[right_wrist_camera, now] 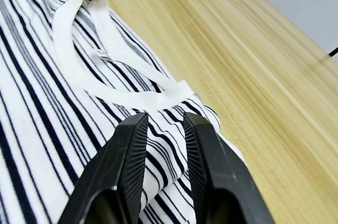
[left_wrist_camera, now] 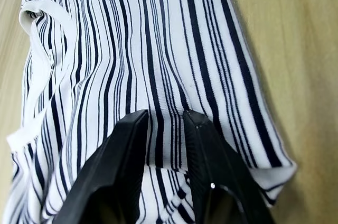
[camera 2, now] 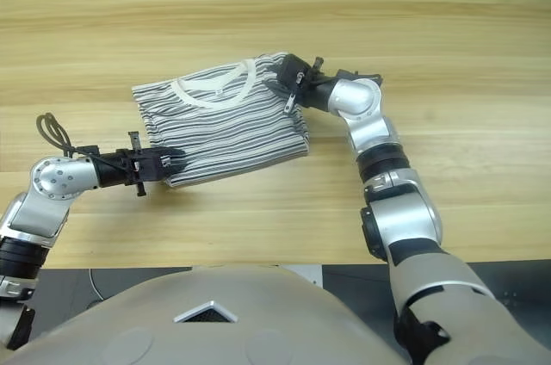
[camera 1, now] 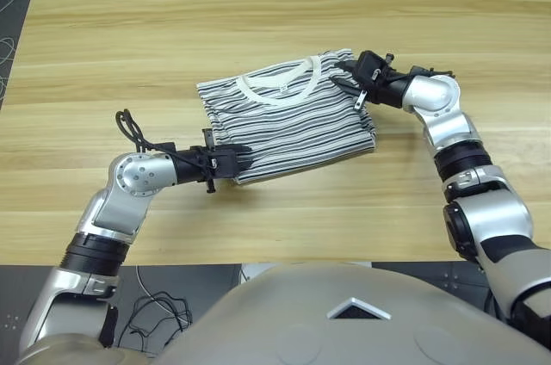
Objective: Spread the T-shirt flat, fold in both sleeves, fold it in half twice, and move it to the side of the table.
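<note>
The left gripper (left_wrist_camera: 166, 121) has its two black fingers (left_wrist_camera: 124, 152) drawn close together with a ridge of striped cloth pinched between them; the stripes bunch toward the narrow gap. It grips the T-shirt (camera 1: 288, 120) at its near left corner, where the hem edge curls just beside the fingertips. The right gripper (right_wrist_camera: 165, 121) is likewise nearly closed on a raised fold of the same cloth; it holds the far right corner, just beside the white collar (right_wrist_camera: 68, 49). From the head cameras the left gripper (camera 1: 244, 158) comes in low from the robot's left, and the right gripper (camera 1: 353, 81) comes in from the right with its forearm bent back across the wood. The T-shirt is folded into a compact, roughly rectangular bundle, sleeves tucked out of sight, collar turned toward the far side; it lies around the middle of the table (camera 1: 258, 3), slightly askew to the table's edge, with bare pale wood on every side of it.
</note>
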You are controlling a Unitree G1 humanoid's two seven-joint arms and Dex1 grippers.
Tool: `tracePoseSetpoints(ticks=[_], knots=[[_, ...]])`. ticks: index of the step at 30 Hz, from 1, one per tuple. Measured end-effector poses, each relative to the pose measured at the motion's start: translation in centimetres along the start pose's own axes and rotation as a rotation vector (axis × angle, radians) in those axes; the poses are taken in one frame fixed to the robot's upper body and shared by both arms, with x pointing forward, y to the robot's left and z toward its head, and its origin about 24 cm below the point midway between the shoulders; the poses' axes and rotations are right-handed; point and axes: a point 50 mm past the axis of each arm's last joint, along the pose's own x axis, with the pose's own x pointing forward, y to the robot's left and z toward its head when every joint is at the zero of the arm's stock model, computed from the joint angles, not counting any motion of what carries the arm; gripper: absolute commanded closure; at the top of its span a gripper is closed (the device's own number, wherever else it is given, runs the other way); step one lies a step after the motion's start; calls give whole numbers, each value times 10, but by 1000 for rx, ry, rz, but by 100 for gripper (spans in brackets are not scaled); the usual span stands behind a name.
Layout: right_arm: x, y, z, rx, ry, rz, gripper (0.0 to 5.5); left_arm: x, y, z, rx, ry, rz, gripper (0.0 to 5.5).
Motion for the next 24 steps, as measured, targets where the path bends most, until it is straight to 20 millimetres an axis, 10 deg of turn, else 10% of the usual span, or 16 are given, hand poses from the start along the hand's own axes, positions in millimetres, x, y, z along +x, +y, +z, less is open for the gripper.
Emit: tracePoseSetpoints(ticks=[13,19,24], knots=[[-46,41,-11,-288,71,357,428,-34,14,-19,228,271,-27,425],[-59,97,13,-112,-43,529,428,-54,48,-57,602,592,86,425],[-38,134,30,74,-149,590,428,-47,69,-51,887,496,224,425]])
